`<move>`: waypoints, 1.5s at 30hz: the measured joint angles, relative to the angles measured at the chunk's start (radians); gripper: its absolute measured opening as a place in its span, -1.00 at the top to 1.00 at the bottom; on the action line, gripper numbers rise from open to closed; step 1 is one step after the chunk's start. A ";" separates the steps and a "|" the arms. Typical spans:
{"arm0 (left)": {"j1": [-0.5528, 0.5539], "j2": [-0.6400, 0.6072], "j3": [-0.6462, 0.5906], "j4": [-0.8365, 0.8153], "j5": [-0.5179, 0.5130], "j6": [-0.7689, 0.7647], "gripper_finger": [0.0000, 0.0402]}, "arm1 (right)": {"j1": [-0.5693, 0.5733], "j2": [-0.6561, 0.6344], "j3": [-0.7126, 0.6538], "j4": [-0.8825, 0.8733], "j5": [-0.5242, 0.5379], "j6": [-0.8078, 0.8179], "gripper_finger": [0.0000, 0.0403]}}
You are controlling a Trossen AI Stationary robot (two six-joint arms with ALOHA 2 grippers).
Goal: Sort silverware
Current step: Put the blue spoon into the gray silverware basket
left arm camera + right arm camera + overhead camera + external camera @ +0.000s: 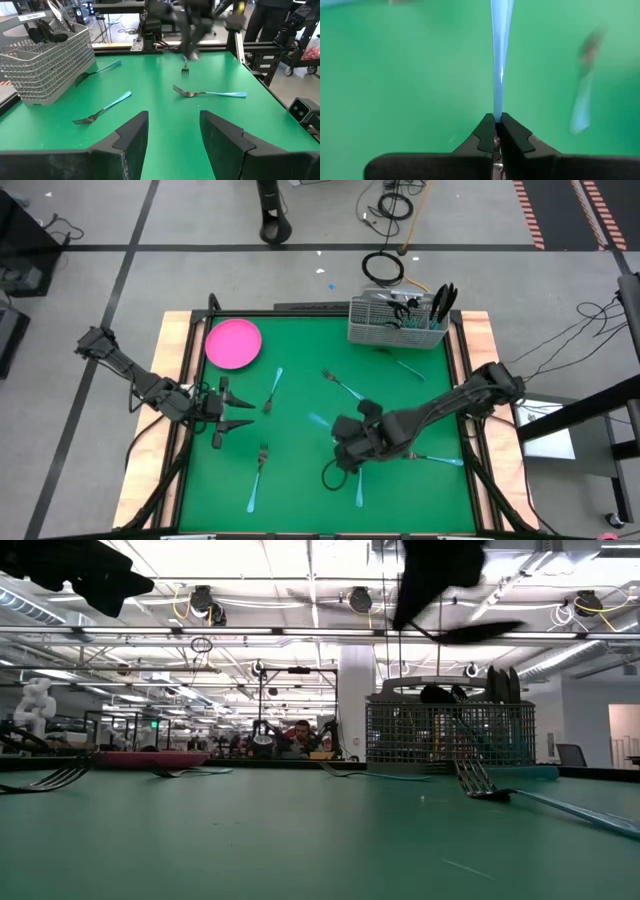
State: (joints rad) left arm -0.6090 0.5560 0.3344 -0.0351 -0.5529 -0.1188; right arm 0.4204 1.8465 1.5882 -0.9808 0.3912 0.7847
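Right gripper (497, 131) above mid-table, fingers clamped on a blue-handled fork (500, 60), its tines hidden in that close view. Left gripper (236, 411) at the table's (300, 500) left edge, fingers apart. Other forks (272, 391) scattered on the green surface; basket (395, 325) contents hard to make out.

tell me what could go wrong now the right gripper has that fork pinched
The right gripper pinches the blue-handled fork only at its neck, so it might pivot or slip mid-carry. The wire caddy already holds utensils, so the fork could snag going in.
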 joint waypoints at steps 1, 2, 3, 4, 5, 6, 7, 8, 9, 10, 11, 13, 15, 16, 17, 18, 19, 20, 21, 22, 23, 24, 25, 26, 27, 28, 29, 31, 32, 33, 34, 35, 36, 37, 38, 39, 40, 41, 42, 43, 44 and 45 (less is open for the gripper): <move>0.000 0.000 0.000 0.000 0.000 0.000 0.10 | -0.009 0.000 0.031 -0.023 0.044 -0.035 1.00; 0.000 0.000 0.000 0.000 0.000 0.001 0.10 | -0.017 0.000 0.064 -0.054 0.091 -0.075 1.00; 0.000 0.000 0.000 0.000 0.000 0.001 0.10 | -0.026 0.000 0.096 -0.090 0.138 -0.120 1.00; 0.000 0.000 0.000 0.001 0.000 0.001 0.10 | -0.035 0.000 0.126 -0.122 0.185 -0.173 1.00; 0.000 0.000 0.000 0.001 0.000 0.002 0.10 | -0.045 0.000 0.153 -0.147 0.234 -0.238 1.00; 0.000 0.000 0.000 0.001 0.000 0.002 0.10 | -0.054 -0.001 0.176 -0.163 0.286 -0.311 1.00; 0.000 0.000 0.000 0.001 0.000 0.002 0.10 | -0.064 -0.001 0.198 -0.180 0.337 -0.387 1.00; 0.000 0.000 0.000 0.001 0.000 0.002 0.10 | -0.076 -0.001 0.217 -0.197 0.388 -0.471 1.00; 0.000 0.000 0.000 0.000 0.000 0.002 0.10 | -0.089 -0.001 0.235 -0.208 0.432 -0.561 1.00; 0.000 0.000 0.000 0.000 0.000 0.003 0.10 | -0.105 -0.001 0.250 -0.212 0.471 -0.653 1.00; 0.000 0.000 0.000 0.000 0.000 0.003 0.10 | -0.122 -0.001 0.262 -0.212 0.504 -0.745 1.00; 0.000 0.000 0.000 -0.001 0.000 0.004 0.10 | -0.161 -0.001 0.279 -0.220 0.549 -0.929 1.00; 0.000 0.000 0.000 -0.006 0.000 0.003 0.10 | -0.206 -0.001 0.292 -0.239 0.560 -1.095 1.00; 0.000 0.000 0.000 -0.009 0.000 0.003 0.10 | -0.231 -0.001 0.296 -0.252 0.561 -1.172 1.00; 0.000 0.000 0.000 -0.011 0.000 0.003 0.10 | -0.255 -0.001 0.298 -0.270 0.567 -1.241 1.00; 0.000 0.000 0.000 -0.012 0.000 0.002 0.10 | -0.280 -0.001 0.298 -0.291 0.581 -1.297 1.00; 0.000 0.000 0.000 -0.012 0.000 0.002 0.10 | -0.307 -0.001 0.298 -0.322 0.603 -1.342 1.00; 0.000 0.000 0.000 -0.015 0.000 0.001 0.10 | -0.335 -0.001 0.298 -0.359 0.630 -1.377 1.00; 0.000 0.000 0.000 -0.018 0.000 -0.004 0.10 | -0.361 -0.001 0.298 -0.400 0.660 -1.404 1.00; 0.000 0.000 0.000 -0.022 0.000 -0.006 0.10 | -0.389 -0.001 0.298 -0.437 0.692 -1.428 1.00; 0.000 0.000 0.000 -0.024 0.000 -0.006 0.10 | -0.417 -0.001 0.298 -0.478 0.722 -1.451 1.00; 0.000 0.000 0.000 -0.025 0.000 -0.006 0.10 | -0.444 -0.001 0.298 -0.514 0.751 -1.475 1.00; 0.000 0.000 0.000 -0.025 0.000 -0.006 0.10 | -0.471 -0.001 0.298 -0.547 0.777 -1.500 1.00; 0.000 0.000 0.000 -0.025 0.000 -0.006 0.10 | -0.498 -0.001 0.298 -0.580 0.799 -1.526 1.00; 0.000 0.000 0.000 -0.026 -0.001 -0.006 0.10 | -0.524 -0.001 0.298 -0.592 0.816 -1.553 1.00; 0.000 0.000 0.000 -0.026 -0.003 -0.006 0.10 | -0.550 -0.001 0.298 -0.590 0.827 -1.586 1.00; 0.000 0.000 0.000 -0.026 -0.007 -0.006 0.10 | -0.572 -0.001 0.298 -0.588 0.833 -1.620 1.00; 0.000 0.000 0.000 -0.026 -0.023 -0.004 0.10 | -0.615 -0.001 0.298 -0.590 0.832 -1.687 1.00; 0.000 0.000 0.000 -0.027 -0.028 -0.002 0.10 | -0.633 -0.001 0.298 -0.590 0.832 -1.709 1.00; 0.000 0.000 0.000 -0.027 -0.029 -0.002 0.10 | -0.650 -0.001 0.298 -0.590 0.833 -1.729 1.00; 0.000 0.000 0.000 -0.027 -0.031 -0.002 0.10 | -0.667 -0.001 0.298 -0.590 0.839 -1.748 1.00; 0.000 0.000 0.000 -0.027 -0.031 -0.002 0.10 | -0.683 -0.001 0.298 -0.590 0.845 -1.759 1.00; 0.000 0.000 0.000 -0.027 -0.031 -0.002 0.10 | -0.698 -0.001 0.298 -0.590 0.845 -1.763 1.00; 0.000 0.000 0.000 -0.027 -0.031 -0.002 0.10 | -0.715 -0.004 0.298 -0.590 0.841 -1.763 1.00; 0.000 0.000 0.000 -0.027 -0.031 -0.002 0.10 | -0.731 -0.006 0.298 -0.590 0.839 -1.762 1.00; 0.000 0.000 0.000 -0.027 -0.031 -0.002 0.10 | -0.746 -0.011 0.298 -0.590 0.839 -1.760 1.00; 0.000 0.000 0.000 -0.027 -0.031 -0.002 0.10 | -0.761 -0.019 0.297 -0.590 0.837 -1.758 1.00; 0.000 0.000 0.000 -0.027 -0.031 -0.003 0.10 | -0.775 -0.027 0.297 -0.590 0.836 -1.758 1.00; 0.000 0.000 0.000 -0.027 -0.031 -0.004 0.10 | -0.788 -0.041 0.289 -0.589 0.837 -1.757 1.00; 0.000 0.000 0.000 -0.027 -0.031 -0.006 0.10 | -0.800 -0.058 0.275 -0.589 0.835 -1.757 1.00; 0.000 0.000 0.000 -0.027 -0.031 -0.014 0.10 | -0.810 -0.079 0.257 -0.590 0.834 -1.756 1.00; 0.000 0.000 0.000 -0.027 -0.031 -0.026 0.10 | -0.819 -0.104 0.232 -0.589 0.835 -1.755 1.00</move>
State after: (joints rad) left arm -0.6090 0.5560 0.3344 -0.0620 -0.5835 -0.1448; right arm -0.3987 1.7421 1.8200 -1.5700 1.2259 -0.9705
